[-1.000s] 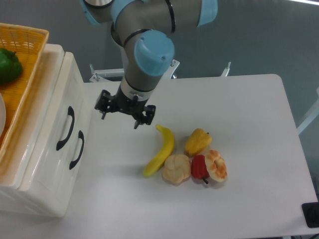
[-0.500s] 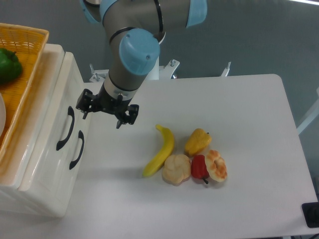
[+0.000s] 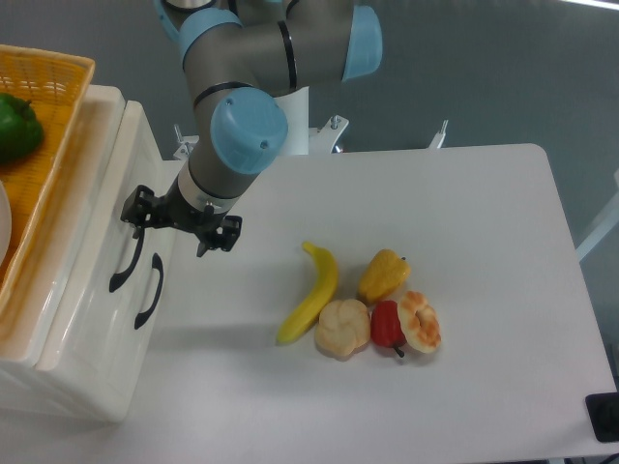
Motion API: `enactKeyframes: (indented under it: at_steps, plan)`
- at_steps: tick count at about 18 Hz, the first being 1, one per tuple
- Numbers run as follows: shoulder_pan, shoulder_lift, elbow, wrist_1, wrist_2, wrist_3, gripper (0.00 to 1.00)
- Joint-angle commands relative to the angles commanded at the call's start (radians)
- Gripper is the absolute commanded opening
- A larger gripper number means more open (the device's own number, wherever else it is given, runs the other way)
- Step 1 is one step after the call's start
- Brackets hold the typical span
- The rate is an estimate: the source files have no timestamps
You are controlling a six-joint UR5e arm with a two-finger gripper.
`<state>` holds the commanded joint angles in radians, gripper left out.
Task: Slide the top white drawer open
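Observation:
The top white drawer (image 3: 100,224) sits pushed in at the left, in the upper half of the cream cabinet's front. Its curved black handle (image 3: 123,270) faces the table. My gripper (image 3: 174,228) hangs right in front of that drawer, open, its fingers spread wide with nothing between them. The left fingertip (image 3: 135,213) is at the upper end of the handle and covers it; I cannot tell whether they touch. The right fingertip (image 3: 217,238) is out over the table.
The lower drawer's handle (image 3: 150,291) lies just right of the top one. An orange wicker basket (image 3: 48,106) holding a green pepper (image 3: 16,128) rests on the cabinet. On the table lie a banana (image 3: 311,293), a yellow pepper (image 3: 384,275), a bun (image 3: 343,328), a red pepper (image 3: 386,325) and a pastry (image 3: 420,322).
The arm has swung left across the table, carrying the open gripper from beside the banana up to the front of the top drawer. Nothing else has moved.

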<state>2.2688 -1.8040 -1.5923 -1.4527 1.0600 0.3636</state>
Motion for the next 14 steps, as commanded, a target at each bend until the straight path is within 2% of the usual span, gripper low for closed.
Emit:
enactKeyframes:
  at_steps: [14]
  plan:
    - [0.000,-0.035,0.006,0.005,-0.015,0.005,1.00]
